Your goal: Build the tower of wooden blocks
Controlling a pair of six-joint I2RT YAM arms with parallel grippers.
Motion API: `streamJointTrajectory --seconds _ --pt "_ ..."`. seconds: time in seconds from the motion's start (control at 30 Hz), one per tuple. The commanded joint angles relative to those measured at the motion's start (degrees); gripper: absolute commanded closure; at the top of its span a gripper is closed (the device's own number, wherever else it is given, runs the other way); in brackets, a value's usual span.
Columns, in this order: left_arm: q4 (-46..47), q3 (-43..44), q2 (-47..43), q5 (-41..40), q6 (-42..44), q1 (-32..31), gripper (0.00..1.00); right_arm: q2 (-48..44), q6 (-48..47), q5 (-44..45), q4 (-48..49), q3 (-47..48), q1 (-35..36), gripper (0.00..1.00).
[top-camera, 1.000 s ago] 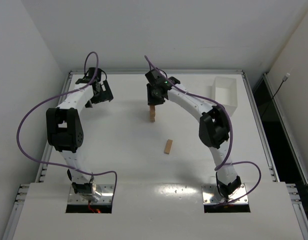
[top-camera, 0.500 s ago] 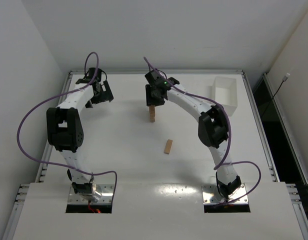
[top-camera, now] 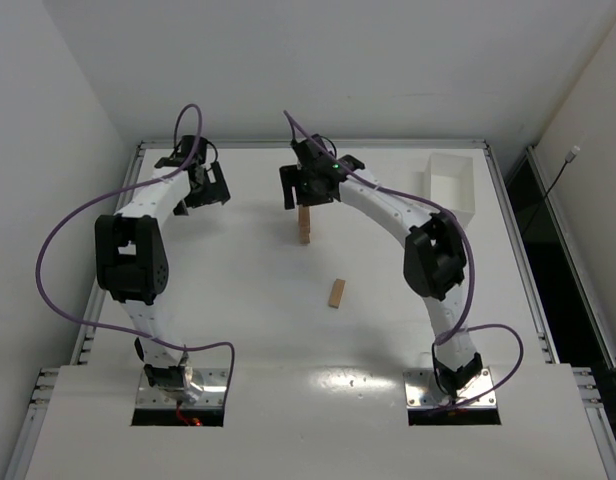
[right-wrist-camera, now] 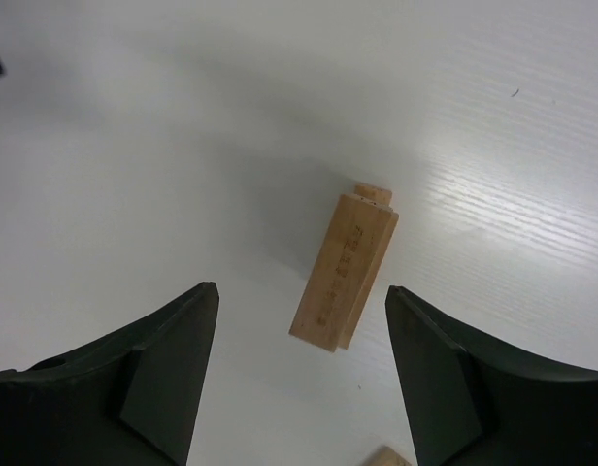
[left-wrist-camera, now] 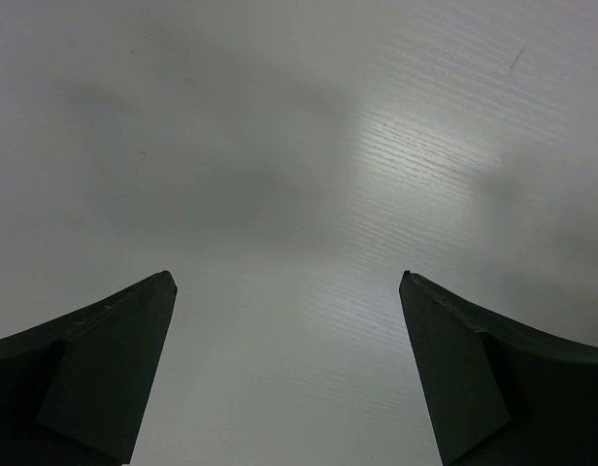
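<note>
The tower (top-camera: 305, 228) stands mid-table (top-camera: 238, 300) under the right hand (top-camera: 305, 197). A loose wood block (top-camera: 336, 293) lies nearer the bases, slightly rightward; the tray (top-camera: 450, 185) sits far right.

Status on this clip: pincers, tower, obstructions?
Left pincer open, empty. Right pincer open over the tower, holding nothing. One loose wood block on the table. Nothing in the way.
</note>
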Motion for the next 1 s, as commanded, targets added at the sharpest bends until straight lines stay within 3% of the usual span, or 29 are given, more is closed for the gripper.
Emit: streamJointTrajectory --seconds 0.0,0.1,0.97 --pt "0.9 0.8 -1.7 0.4 0.6 -2.0 0.00 -9.0 -3.3 -0.7 7.3 -0.8 0.0 0.33" --pt "0.9 0.3 -2.4 0.4 0.6 -2.0 0.00 -6.3 -3.3 1.2 1.5 2.9 0.0 0.33" --pt "1.4 -0.3 -2.4 -0.8 0.6 -2.0 0.00 0.8 1.8 3.9 -0.9 0.5 0.0 0.30"
